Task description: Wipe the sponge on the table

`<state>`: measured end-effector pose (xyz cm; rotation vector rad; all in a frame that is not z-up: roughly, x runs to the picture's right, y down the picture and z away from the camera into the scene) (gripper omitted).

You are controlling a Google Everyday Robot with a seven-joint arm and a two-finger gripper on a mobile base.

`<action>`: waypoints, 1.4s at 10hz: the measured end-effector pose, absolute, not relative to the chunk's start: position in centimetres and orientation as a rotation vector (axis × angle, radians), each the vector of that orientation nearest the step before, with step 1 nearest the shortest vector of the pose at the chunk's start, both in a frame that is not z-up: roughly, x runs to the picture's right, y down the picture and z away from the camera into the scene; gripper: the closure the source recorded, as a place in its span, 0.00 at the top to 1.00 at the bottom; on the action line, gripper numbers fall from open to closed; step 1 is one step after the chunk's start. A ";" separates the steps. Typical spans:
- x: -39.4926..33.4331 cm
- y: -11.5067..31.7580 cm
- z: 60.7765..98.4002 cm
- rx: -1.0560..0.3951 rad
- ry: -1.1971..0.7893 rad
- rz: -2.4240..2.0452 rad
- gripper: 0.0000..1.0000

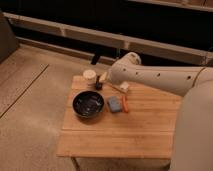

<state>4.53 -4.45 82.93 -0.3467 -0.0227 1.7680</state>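
The blue-grey sponge [115, 104] lies flat on the light wooden table [125, 137], just right of the dark bowl [89, 104]. A thin orange stick [125, 105] lies against the sponge's right side. My white arm reaches in from the right over the back of the table. My gripper [103, 79] hangs at the arm's end near the table's back edge, above a small dark brown block [99, 86]. It is behind and to the left of the sponge, apart from it.
A pale round cup [89, 76] stands at the table's back left corner. A small white object [124, 87] lies under the arm. Beige floor surrounds the table, and a dark wall with a ledge runs behind it.
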 end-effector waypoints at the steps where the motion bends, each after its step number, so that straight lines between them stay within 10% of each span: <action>1: 5.4 -4.9 83.3 -0.342 -0.050 1.752 0.65; 14: 0.1 -1.8 78.3 -0.630 -0.408 1.229 0.65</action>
